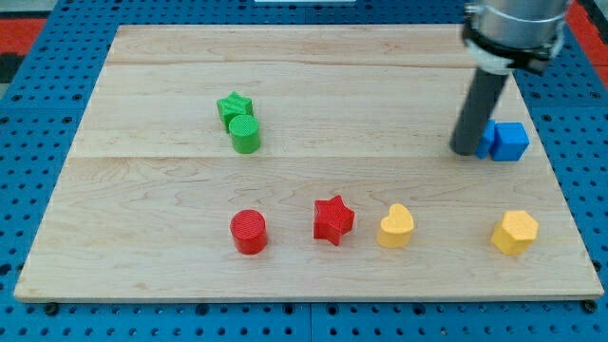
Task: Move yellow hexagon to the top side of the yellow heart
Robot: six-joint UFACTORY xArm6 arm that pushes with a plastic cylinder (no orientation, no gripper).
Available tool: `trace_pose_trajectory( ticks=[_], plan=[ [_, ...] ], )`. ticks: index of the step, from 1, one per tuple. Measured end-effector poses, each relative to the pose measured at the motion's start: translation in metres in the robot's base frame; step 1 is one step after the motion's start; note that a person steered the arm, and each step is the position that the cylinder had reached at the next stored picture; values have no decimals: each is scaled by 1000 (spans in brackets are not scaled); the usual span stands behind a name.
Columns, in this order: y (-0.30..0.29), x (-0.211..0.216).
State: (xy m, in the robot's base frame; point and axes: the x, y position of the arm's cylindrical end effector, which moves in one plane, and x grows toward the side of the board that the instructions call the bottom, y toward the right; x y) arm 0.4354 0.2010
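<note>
The yellow hexagon (515,232) sits near the board's lower right corner. The yellow heart (395,226) lies to its left, about level with it, with a clear gap between them. My tip (465,150) is at the upper right, well above both yellow blocks and touching the left side of a blue block (503,141). The rod rises from the tip to the arm at the view's top right.
A red star (332,219) lies just left of the heart, and a red cylinder (249,232) further left. A green star (233,106) and green cylinder (244,133) sit together at the upper left. The wooden board (142,190) ends close to the hexagon.
</note>
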Motion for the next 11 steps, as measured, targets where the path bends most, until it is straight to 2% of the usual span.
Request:
trace_pose_trajectory(
  ticks=[1,3,4,5,6,8,10,11],
  plan=[
    [-32,25],
    [128,61],
    [133,112],
    [119,115],
    [90,136],
    [39,128],
    [-59,128],
    [-60,132]
  ],
)
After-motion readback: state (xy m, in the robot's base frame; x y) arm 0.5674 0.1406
